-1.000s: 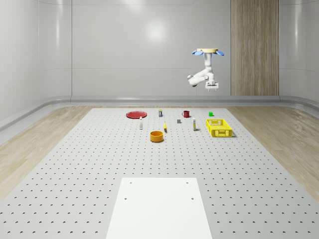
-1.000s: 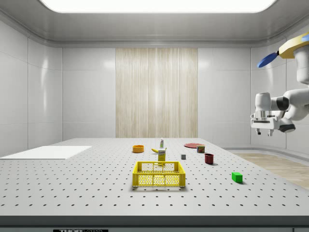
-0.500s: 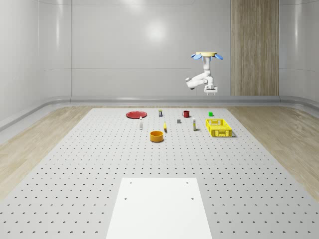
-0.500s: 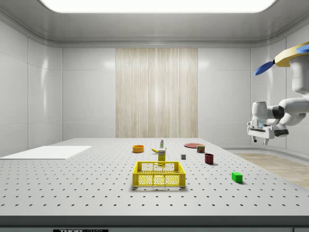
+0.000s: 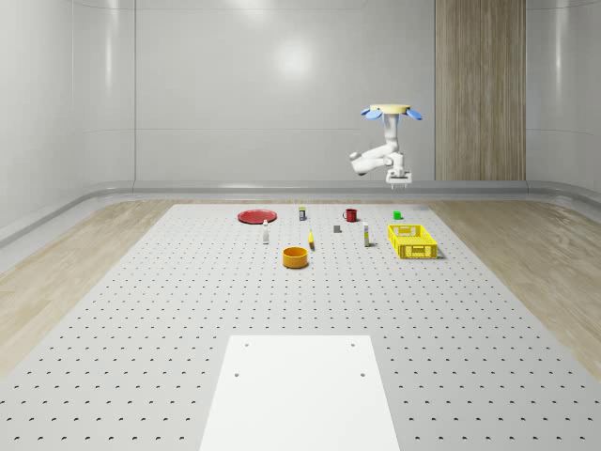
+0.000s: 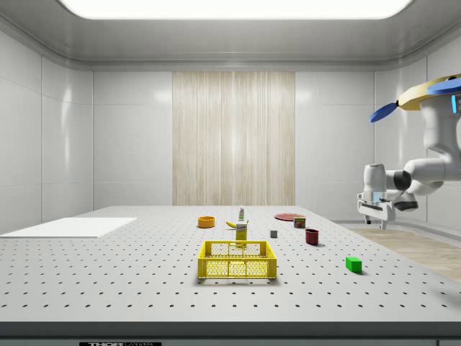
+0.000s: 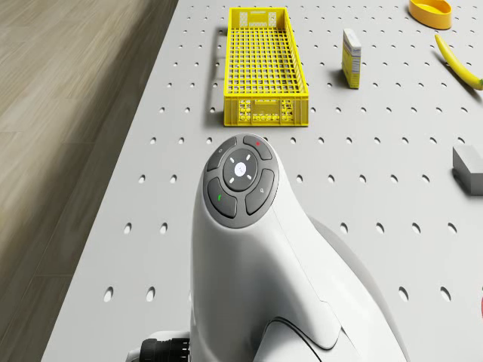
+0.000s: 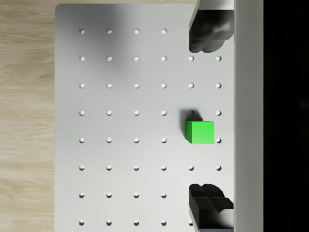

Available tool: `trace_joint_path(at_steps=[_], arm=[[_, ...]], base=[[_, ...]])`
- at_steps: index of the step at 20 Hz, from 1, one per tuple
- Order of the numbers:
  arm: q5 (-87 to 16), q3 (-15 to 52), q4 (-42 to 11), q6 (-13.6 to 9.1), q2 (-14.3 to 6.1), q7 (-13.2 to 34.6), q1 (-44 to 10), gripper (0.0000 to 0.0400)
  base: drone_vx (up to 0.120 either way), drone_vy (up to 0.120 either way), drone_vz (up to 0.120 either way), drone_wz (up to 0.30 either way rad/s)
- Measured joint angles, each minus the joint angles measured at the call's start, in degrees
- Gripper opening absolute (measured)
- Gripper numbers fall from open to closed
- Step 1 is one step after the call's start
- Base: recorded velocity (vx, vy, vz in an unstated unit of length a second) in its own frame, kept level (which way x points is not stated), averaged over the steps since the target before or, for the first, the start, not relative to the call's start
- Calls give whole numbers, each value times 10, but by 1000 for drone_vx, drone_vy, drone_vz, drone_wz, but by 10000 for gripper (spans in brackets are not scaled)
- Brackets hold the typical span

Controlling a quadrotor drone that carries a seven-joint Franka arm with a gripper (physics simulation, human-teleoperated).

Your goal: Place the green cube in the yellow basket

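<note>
Green against the grey perforated table (image 5: 188, 310), the green cube (image 8: 200, 132) is seen through the wrist camera lying between the two dark fingertips (image 8: 208, 36), which are spread wide with nothing held. In the whole-scene view the cube (image 5: 397, 215) rests at the far right of the table, just beyond the far end of the yellow basket (image 5: 412, 241); in the side view it lies on the side view's right of the basket, well apart from it.

The drone (image 5: 391, 111) is seen hovering high above that far right corner, with the arm bent beneath it and the gripper (image 6: 376, 210) held well above the cube, pointing down.

The cube is judged to sit off-centre between the fingers, nearer one edge of the wrist view. If the descent is made without correction, the cube could be clipped by a fingertip and pushed toward the nearby table edge, or be pinched by a corner and dropped during the carry. Hover drift would worsen the misalignment.
</note>
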Motion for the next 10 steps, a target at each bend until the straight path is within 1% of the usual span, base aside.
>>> trace_joint_path(at_steps=[1,4,5,6,10], arm=[[1,1,0,3,-3,1,-1,400],[6,3,1,10,-11,4,-4,400],[7,4,1,13,-14,4,-5,400],[9,5,1,15,-17,5,-6,400],[14,8,2,25,-27,8,-9,400]], base=[[120,-40,-120,0],[120,-120,-120,0],[120,0,-80,0],[0,0,0,0],[0,0,-120,0]])
